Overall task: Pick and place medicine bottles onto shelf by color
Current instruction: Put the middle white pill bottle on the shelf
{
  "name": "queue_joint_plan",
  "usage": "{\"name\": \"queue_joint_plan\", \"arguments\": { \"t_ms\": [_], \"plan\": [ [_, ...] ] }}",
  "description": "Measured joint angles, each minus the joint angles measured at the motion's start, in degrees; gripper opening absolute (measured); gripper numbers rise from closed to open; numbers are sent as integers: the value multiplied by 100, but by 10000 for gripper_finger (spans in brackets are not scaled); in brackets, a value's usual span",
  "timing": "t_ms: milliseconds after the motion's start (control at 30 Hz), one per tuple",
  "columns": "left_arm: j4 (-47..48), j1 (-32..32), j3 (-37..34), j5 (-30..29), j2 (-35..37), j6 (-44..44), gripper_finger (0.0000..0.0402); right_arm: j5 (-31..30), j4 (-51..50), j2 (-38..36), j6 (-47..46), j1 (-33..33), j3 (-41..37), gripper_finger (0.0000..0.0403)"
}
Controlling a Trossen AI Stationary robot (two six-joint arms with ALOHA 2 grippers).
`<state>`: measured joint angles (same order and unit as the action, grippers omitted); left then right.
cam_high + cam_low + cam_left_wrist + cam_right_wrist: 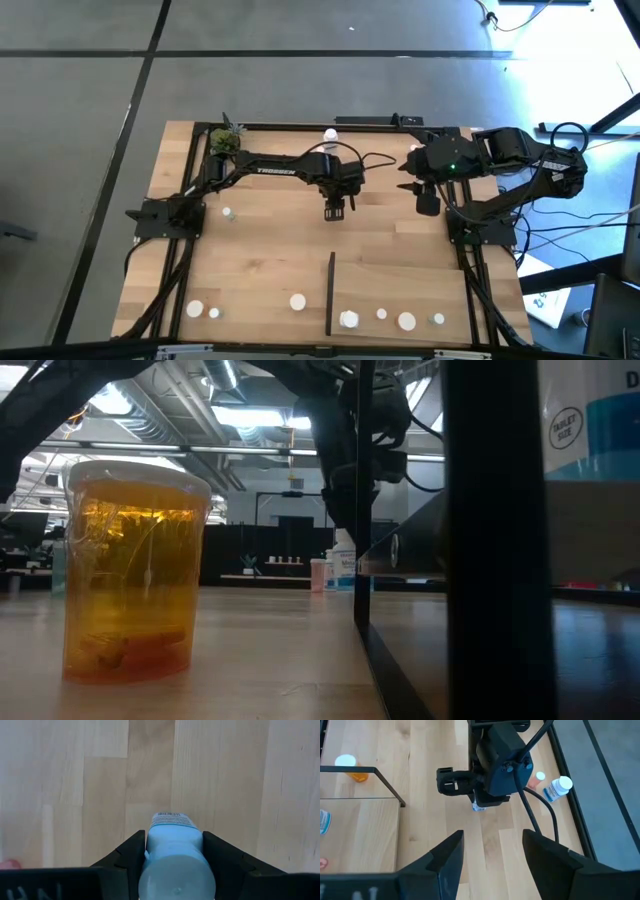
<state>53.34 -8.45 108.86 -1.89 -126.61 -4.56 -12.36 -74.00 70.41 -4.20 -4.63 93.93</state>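
My left gripper [335,210] hangs over the middle of the table, shut on a pale blue medicine bottle [175,855]. My right gripper [492,850] stands open and high near the right side [428,203], with nothing between its fingers. The shelf [400,285], a light-wood panel with a black upright strip [330,292], lies at the near right and has several white bottles [406,321] standing on it. Other bottles stand on the table at the near left [195,309], beside the strip [298,301] and farther left [228,213]. An orange bottle [130,570] stands close to the low camera. My left gripper pinches the pale blue bottle's two sides [150,851] between its two fingers [127,855]. The fingers come from above, pointing steeply down, and lie along the bottle. Its labelled end [170,819] sticks out past the fingertips toward the table; I cannot tell whether that end touches the wood.
A small green plant [225,140] stands at the far left corner. A white-capped bottle [557,787] stands by the far rail beside a pink one [536,779]. Black frame rails [300,127] edge the table. Bare wood [280,240] lies under the left gripper.
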Motion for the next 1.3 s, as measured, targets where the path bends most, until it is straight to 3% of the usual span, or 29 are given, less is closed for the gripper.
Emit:
{"name": "queue_joint_plan", "arguments": {
  "t_ms": [333, 1300],
  "plan": [
    [0, 2, 0, 404, 0, 182, 157, 0, 2, 0, 3, 1, 0, 204],
    [-11, -27, 4, 407, -162, 457, 176, -2, 9, 0, 10, 0, 0, 204]
  ]
}}
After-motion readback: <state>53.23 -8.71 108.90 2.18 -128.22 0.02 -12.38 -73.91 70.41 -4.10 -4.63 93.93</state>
